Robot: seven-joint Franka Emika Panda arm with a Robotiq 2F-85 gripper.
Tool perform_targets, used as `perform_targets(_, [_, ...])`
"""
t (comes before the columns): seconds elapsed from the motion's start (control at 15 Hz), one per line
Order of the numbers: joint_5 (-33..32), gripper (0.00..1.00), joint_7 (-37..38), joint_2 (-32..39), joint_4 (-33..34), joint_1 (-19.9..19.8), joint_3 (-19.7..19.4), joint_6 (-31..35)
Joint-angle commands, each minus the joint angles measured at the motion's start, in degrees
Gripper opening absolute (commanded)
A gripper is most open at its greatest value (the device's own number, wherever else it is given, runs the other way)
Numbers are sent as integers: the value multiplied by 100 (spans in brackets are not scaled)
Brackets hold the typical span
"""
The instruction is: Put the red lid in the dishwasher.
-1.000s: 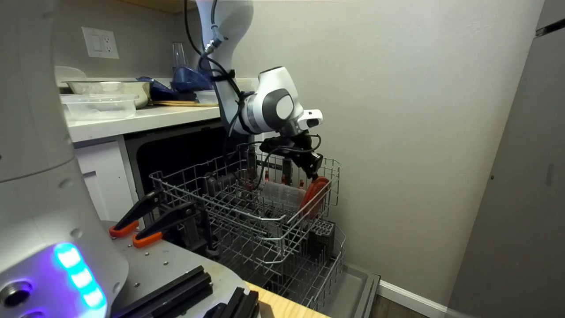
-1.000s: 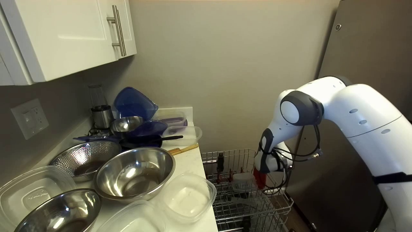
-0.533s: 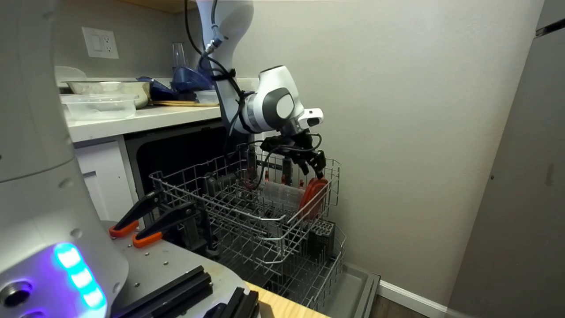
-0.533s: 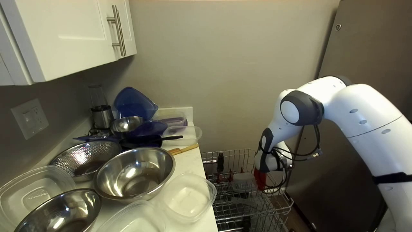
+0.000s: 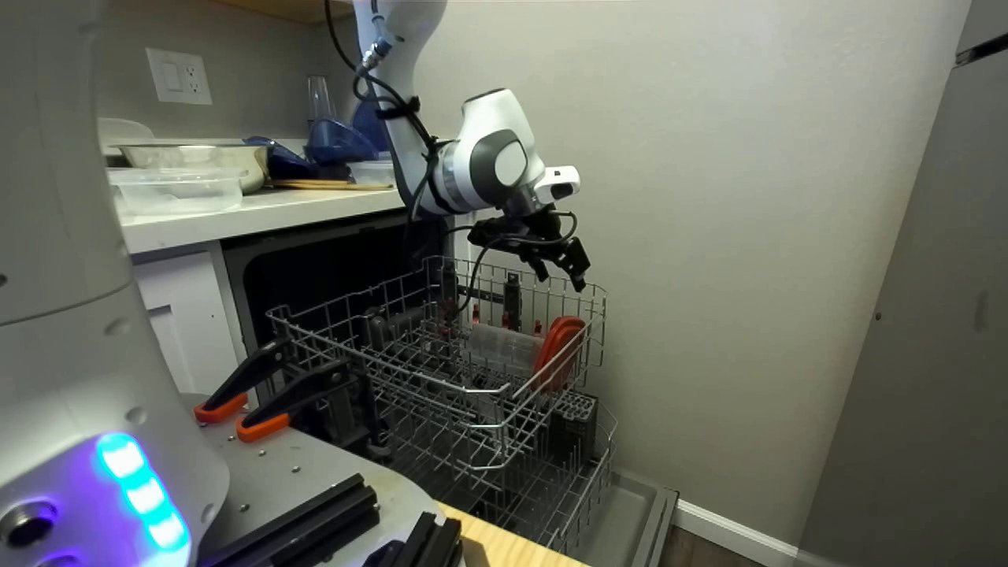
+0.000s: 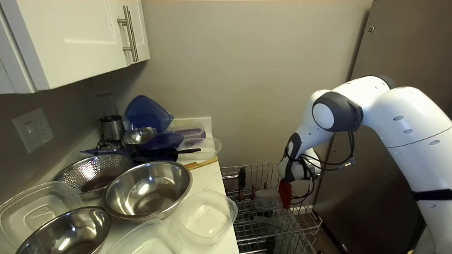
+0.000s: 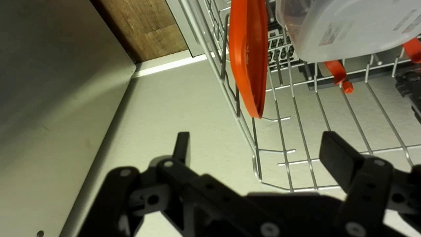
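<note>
- My pincer (image 7: 256, 143) is spread, holding nothing.
- The lid (image 7: 243, 54) stands on edge in the upper rack (image 5: 485, 390) of the dishwasher (image 5: 327, 264), near the rack's side.
- I judge the placing done; only backing off seems left.

Red lid (image 6: 285, 195) is standing upright in dishwasher rack (image 6: 261, 164), just beside clear container (image 6: 267, 200); robot arm (image 6: 374, 102) is arching above w/ cables (image 6: 352, 144) dangling. On L, steel bowls (image 6: 150, 190), colander (image 6: 88, 170), clear tubs (image 6: 206, 216) + misc. blue plasticware (image 6: 148, 113) are sitting on worktop (image 6: 206, 178).
</note>
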Motion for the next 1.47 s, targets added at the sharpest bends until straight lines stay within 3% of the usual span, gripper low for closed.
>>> perform_targets(0.0, [107,100,-141,-462,-382,131,-97,-109])
perform_targets(0.93, [126,100,-100,-1027,-791,255,-179,-35])
perform_targets(1.4, [99,100,-102,-774,-511,160,-103,-4])
